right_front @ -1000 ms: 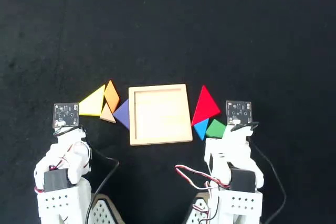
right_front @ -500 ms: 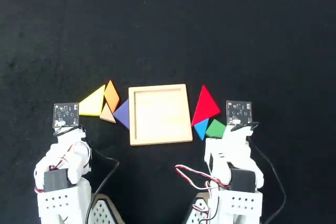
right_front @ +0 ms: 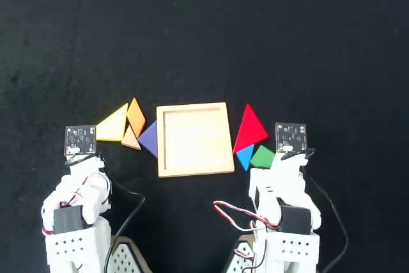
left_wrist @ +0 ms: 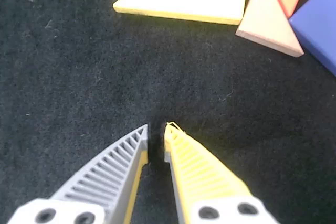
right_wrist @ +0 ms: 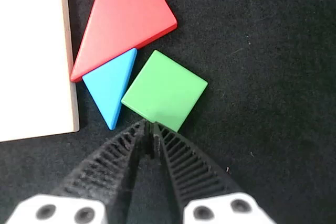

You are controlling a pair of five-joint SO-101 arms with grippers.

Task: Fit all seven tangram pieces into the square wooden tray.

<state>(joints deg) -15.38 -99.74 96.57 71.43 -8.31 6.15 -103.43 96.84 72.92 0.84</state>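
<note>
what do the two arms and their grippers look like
The left arm and right arm are white plastic with black motors; red and white cables loop beside the right one. The left gripper has one grey and one yellow ribbed, pointed finger; the right gripper has black ones.

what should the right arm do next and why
Probably open the right pincer and ease forward onto the green square: its tips sit shut at that piece's near corner, and the wooden tray holds no pieces yet.
</note>
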